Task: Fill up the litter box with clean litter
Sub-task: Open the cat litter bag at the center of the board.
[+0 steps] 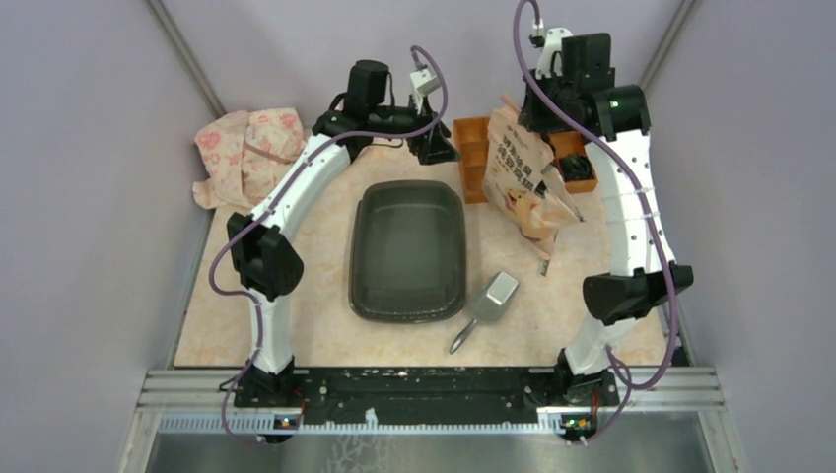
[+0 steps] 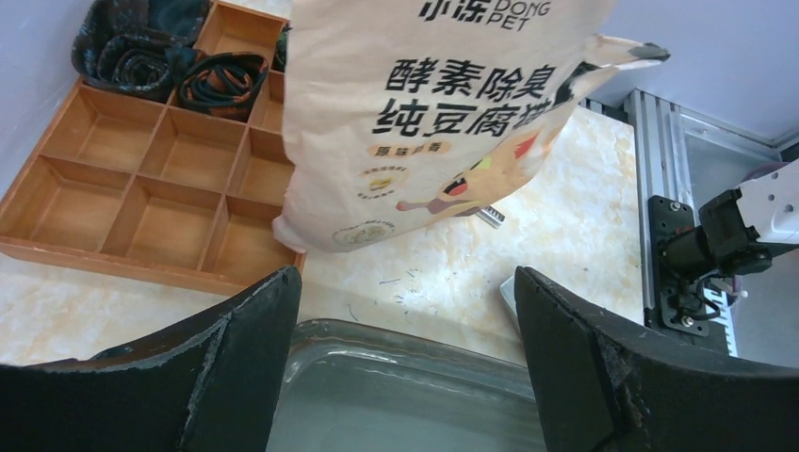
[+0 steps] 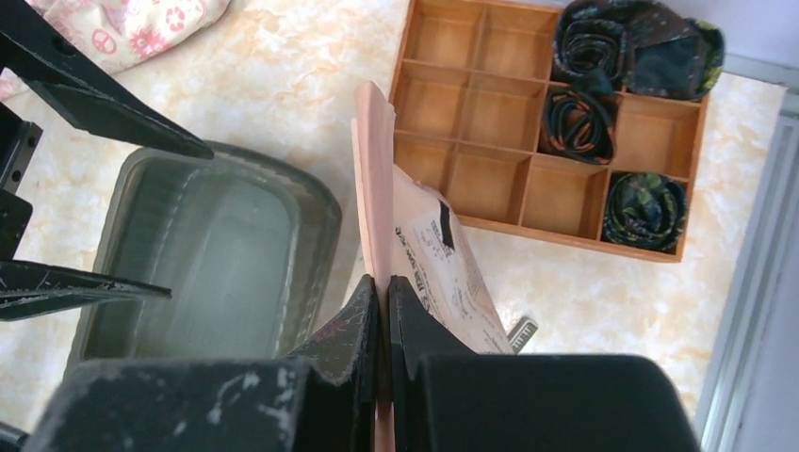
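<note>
The dark grey litter box [image 1: 406,187] lies in the middle of the table, and its floor looks bare [image 3: 217,245]. No clean litter shows in any view. My left gripper [image 1: 431,148] hangs open over the box's far rim [image 2: 396,339] with nothing between its fingers [image 2: 405,278]. To the right, a peach printed bag [image 1: 522,172] hangs tilted beside the box. My right gripper [image 1: 542,123] is shut on the bag's thin top edge [image 3: 383,282]. The bag's printed face [image 2: 443,113] fills the upper middle of the left wrist view.
An orange compartmented organiser [image 1: 473,158] sits behind the bag, with rolled dark ties [image 3: 603,56] in some cells. A grey metal scoop [image 1: 491,301] lies right of the box's near corner. A pink floral cloth [image 1: 246,148] is bunched at the far left.
</note>
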`<state>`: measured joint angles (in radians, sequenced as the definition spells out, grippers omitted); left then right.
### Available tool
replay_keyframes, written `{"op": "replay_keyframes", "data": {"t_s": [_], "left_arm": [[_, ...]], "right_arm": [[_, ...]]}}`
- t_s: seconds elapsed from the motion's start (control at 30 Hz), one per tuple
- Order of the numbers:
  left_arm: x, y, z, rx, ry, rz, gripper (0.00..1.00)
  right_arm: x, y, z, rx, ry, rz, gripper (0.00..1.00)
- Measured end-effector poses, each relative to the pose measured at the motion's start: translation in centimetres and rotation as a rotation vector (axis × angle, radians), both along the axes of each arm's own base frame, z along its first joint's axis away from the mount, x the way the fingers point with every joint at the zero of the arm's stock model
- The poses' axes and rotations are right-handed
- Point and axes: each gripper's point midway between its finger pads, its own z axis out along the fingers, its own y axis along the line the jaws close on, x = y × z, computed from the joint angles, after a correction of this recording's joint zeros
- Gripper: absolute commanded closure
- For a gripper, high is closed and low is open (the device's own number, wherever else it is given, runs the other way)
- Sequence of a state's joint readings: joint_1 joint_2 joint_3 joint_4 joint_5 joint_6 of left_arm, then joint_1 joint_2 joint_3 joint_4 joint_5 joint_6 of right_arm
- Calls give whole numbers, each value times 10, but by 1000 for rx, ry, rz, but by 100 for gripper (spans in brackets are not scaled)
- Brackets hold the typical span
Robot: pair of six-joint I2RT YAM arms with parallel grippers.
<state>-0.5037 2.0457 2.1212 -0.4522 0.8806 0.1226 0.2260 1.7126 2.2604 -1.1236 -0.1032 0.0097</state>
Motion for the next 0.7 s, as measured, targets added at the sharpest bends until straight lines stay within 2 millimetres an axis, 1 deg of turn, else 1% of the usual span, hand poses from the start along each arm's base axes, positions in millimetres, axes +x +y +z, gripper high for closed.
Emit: {"op": "replay_keyframes", "data": {"t_s": [0.13, 0.2, 0.23, 0.3, 0.47, 0.5, 0.57, 0.67, 0.7], "left_arm": [[-3, -2, -5, 7, 11, -6, 11], [-3, -2, -8, 10, 17, -6, 11], [-4, -2, -10, 13, 21, -5, 11], [-4, -2, -12, 16, 24, -4, 12], [-5, -1, -19, 27, 40, 0, 12], [-5, -1, -21, 30, 45, 0, 12], [-6, -1, -24, 33, 50, -1, 12], [-7, -2, -25, 36, 52, -1, 12], [-7, -2, -25, 36, 51, -1, 12]], "right_arm": [[5, 7, -18, 12, 35, 27, 100], [8, 10, -33, 16, 57, 37, 100], [8, 13, -45, 23, 76, 44, 100], [8, 16, -58, 35, 91, 55, 100], [2, 24, -94, 35, 126, 69, 100], [0, 25, -97, 35, 129, 70, 100], [-1, 26, -97, 33, 120, 67, 100], [0, 26, -84, 42, 78, 60, 100], [-1, 28, -75, 45, 58, 63, 100]]}}
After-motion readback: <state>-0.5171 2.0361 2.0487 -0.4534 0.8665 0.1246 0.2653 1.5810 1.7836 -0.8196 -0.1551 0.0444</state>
